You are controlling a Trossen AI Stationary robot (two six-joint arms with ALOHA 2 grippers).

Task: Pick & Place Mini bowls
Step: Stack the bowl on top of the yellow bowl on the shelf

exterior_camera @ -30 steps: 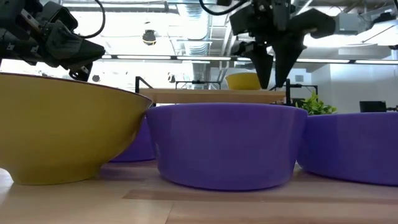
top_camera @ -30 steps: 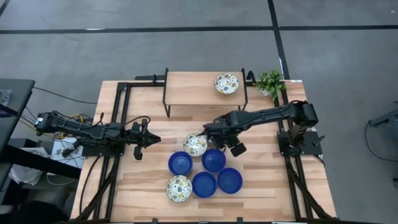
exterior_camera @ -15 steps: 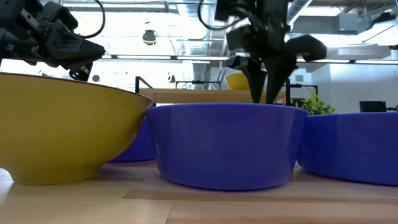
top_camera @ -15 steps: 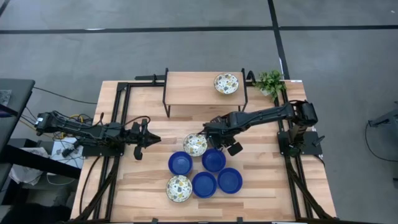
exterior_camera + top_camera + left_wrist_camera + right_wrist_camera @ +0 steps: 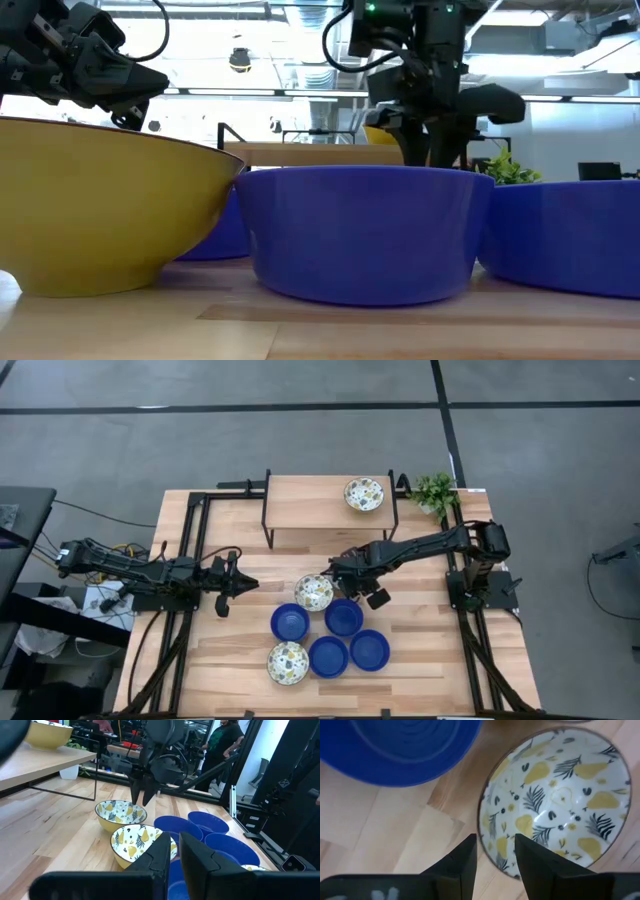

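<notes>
My right gripper (image 5: 495,862) is open and points down at a floral mini bowl (image 5: 555,795) in the mid-table cluster. One finger (image 5: 462,860) stands outside the bowl's rim (image 5: 487,827) and the other (image 5: 535,855) over its inside. The left wrist view shows this bowl (image 5: 117,812) under the gripper (image 5: 143,800), with a second floral bowl (image 5: 140,842) nearer. In the high view the right arm covers that spot. Four blue bowls (image 5: 344,617) and a floral one (image 5: 287,662) sit on the table toward its near edge. My left gripper (image 5: 240,582) is shut and waits left of the cluster.
A low wooden shelf (image 5: 320,510) at the far side carries another floral bowl (image 5: 364,493). A small green plant (image 5: 435,490) stands at the far right corner. Black rails (image 5: 195,540) run along both table sides. People show in the room beyond the table.
My right gripper has come down toward the floral bowl. In the low view its fingertips were above the front blue bowl's rim a second ago and are now hidden behind it. The bowls have stayed in place.
</notes>
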